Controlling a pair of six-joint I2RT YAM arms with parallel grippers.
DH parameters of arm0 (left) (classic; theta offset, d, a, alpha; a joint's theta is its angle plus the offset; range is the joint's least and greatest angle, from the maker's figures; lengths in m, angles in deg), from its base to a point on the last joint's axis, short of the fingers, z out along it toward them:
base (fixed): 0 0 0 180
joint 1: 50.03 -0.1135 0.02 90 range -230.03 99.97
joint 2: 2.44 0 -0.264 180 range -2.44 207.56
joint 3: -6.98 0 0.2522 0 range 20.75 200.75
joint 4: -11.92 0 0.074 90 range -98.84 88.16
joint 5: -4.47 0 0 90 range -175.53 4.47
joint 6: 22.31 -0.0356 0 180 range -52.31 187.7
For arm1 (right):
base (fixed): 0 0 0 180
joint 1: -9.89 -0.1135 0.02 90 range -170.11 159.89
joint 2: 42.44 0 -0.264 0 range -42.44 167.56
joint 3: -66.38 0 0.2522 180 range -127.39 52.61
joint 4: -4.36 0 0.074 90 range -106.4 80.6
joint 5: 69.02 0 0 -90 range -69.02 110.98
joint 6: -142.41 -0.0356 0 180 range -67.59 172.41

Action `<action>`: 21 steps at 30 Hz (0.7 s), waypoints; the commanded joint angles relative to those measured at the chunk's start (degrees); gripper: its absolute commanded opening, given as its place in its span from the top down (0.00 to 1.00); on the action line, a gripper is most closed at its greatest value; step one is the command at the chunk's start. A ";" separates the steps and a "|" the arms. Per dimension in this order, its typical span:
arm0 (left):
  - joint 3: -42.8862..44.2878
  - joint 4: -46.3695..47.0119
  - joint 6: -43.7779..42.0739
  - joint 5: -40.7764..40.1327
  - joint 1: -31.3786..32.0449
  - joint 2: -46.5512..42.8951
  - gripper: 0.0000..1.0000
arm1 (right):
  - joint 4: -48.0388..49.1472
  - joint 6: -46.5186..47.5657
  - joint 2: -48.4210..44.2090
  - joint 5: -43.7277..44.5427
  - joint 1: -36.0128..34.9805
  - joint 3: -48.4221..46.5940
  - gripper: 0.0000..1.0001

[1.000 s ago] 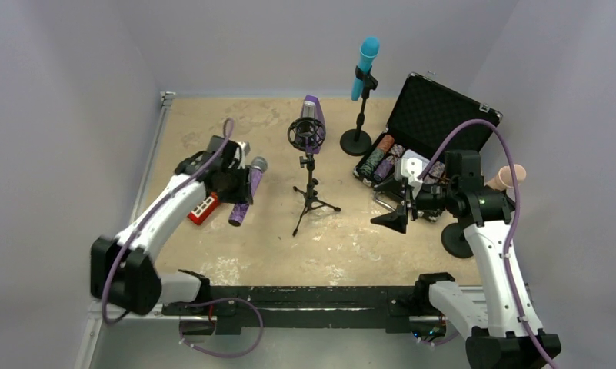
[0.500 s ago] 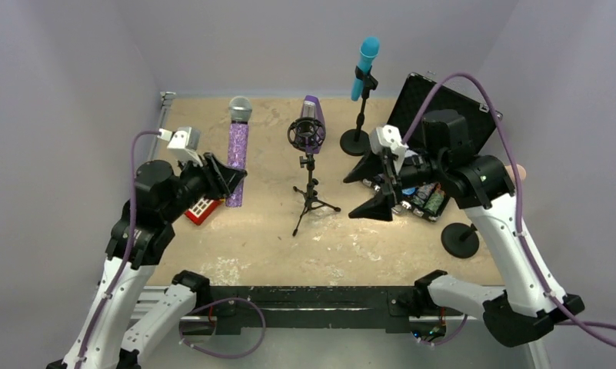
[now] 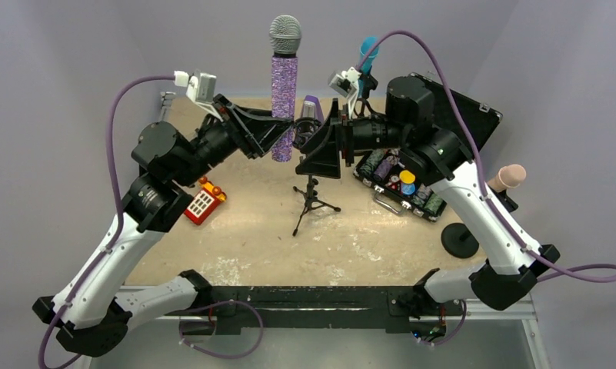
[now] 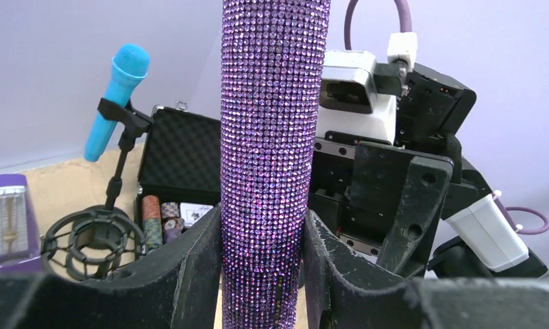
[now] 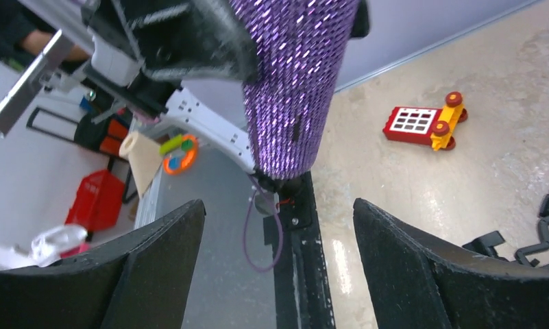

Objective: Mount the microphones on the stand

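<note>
My left gripper [image 3: 280, 142] is shut on the lower body of the glittery purple microphone [image 3: 284, 92] and holds it upright, high above the table; the grip shows in the left wrist view [image 4: 271, 171]. My right gripper [image 3: 320, 147] is open, close to the right of the microphone's lower end [image 5: 292, 89], not touching it. The tripod stand with its round black shock mount [image 4: 86, 236] stands below [image 3: 311, 196]. The cyan microphone [image 3: 368, 50] sits in a stand's clip at the back. The pink microphone [image 3: 511, 177] sits on a round-based stand [image 3: 460, 240] at the right.
An open black case [image 3: 451, 115] with poker chips lies at the back right. A red toy [image 3: 203, 201] lies on the table at the left. A purple metronome [image 4: 7, 219] stands behind the shock mount.
My left arm has lifted the purple microphone off the table and carried it up and to the right, upright. My right arm has risen and swung left until its open jaws face the microphone.
</note>
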 commanded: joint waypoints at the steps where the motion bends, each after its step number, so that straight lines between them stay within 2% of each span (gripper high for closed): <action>1: 2.33 11.36 0.51 -3.30 2.96 1.87 1.00 | 9.85 -11.35 -2.41 6.27 -0.14 0.77 0.16; 3: 1.61 13.16 1.10 -4.04 4.19 2.77 1.00 | 12.58 -12.99 -3.27 6.38 -0.15 2.60 0.18; 4: 1.29 13.86 1.40 -4.21 4.62 3.15 1.00 | 13.77 -13.58 -3.42 6.86 -0.15 3.24 0.31; 5: 1.02 14.37 1.56 -4.48 4.90 3.21 1.00 | 14.05 -13.70 -3.44 7.64 -0.08 3.56 0.37; 6: 0.64 14.91 1.70 -4.82 5.29 3.11 1.00 | 15.03 -14.01 -3.45 7.70 -0.14 3.97 0.39; 17: -1.99 16.18 5.83 -0.54 5.61 2.01 1.00 | 19.20 -11.79 -1.55 3.07 -0.14 4.94 0.36; 21: -3.49 18.44 8.56 2.21 5.61 1.76 1.00 | 20.10 -11.35 -1.47 1.49 -0.11 6.00 0.39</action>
